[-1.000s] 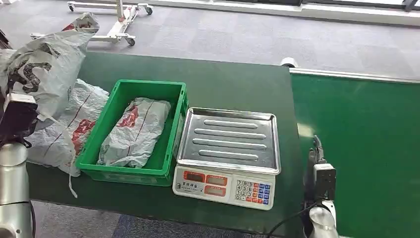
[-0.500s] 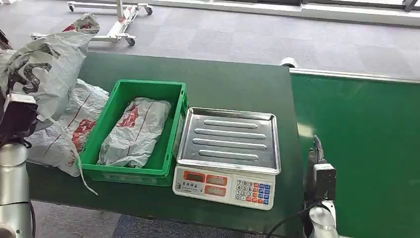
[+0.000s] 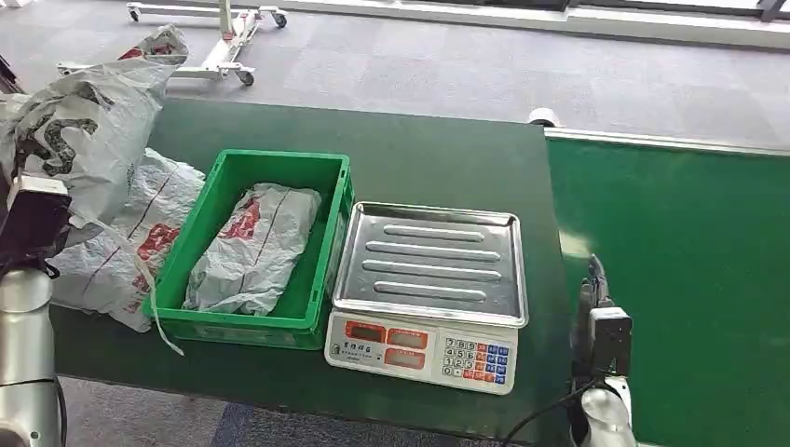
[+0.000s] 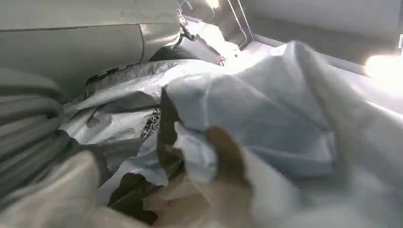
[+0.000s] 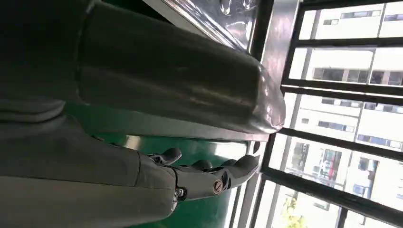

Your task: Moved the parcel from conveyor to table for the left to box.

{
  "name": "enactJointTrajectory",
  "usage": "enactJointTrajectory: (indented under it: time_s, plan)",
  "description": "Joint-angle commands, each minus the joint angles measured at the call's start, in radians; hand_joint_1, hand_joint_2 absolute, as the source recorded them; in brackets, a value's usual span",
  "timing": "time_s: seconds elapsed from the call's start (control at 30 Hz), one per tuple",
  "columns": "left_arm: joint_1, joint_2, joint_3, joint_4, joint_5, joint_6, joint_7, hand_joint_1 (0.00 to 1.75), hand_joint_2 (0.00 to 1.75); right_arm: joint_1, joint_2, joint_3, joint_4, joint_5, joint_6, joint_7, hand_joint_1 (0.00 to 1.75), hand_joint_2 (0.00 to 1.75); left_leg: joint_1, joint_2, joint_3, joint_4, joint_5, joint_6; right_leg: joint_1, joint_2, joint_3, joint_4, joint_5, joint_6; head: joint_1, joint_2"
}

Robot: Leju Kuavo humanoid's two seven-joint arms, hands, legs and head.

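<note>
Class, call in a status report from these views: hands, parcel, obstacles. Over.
Left hand grips crumpled grey plastic parcel, raised left of green plastic crate. Right hand open beside conveyor. Crate already holds one parcel.

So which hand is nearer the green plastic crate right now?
Left. The left hand holds a grey plastic parcel beside the green plastic crate; the right hand hangs beyond the scale.

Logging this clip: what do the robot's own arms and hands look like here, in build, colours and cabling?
Both arms are silver metal tubes; each carries a black box-shaped camera module at the wrist, and a black cable loops beside the right arm. The right hand has a grey ribbed cover and dark grey fingers with small round metal fittings. The left arm is the same bare silver; its hand's thick grey thumb shows blurred.
</note>
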Motion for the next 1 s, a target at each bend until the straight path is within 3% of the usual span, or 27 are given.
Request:
enactJointTrajectory:
  time_s: [0.03,1.0]
  plan:
    - [-0.025,-0.040,0.018,0.033,0.000,0.001,0.006,1.75,1.75,-0.013,0.019,-0.030,0.012,-0.002,0.004,0.002,0.00,0.00,0.000,-0.007,0.002,-0.002,0.000,0.001,-0.001,0.004,0.003,-0.002,0.000,-0.001,0.000,0.000]
    - [-0.025,-0.040,0.018,0.033,0.000,0.001,0.006,1.75,1.75,-0.013,0.019,-0.030,0.012,-0.002,0.004,0.002,0.00,0.00,0.000,-0.004,0.001,-0.001,0.000,0.001,0.000,0.002,0.001,-0.001,0.000,0.000,0.000,0.000]
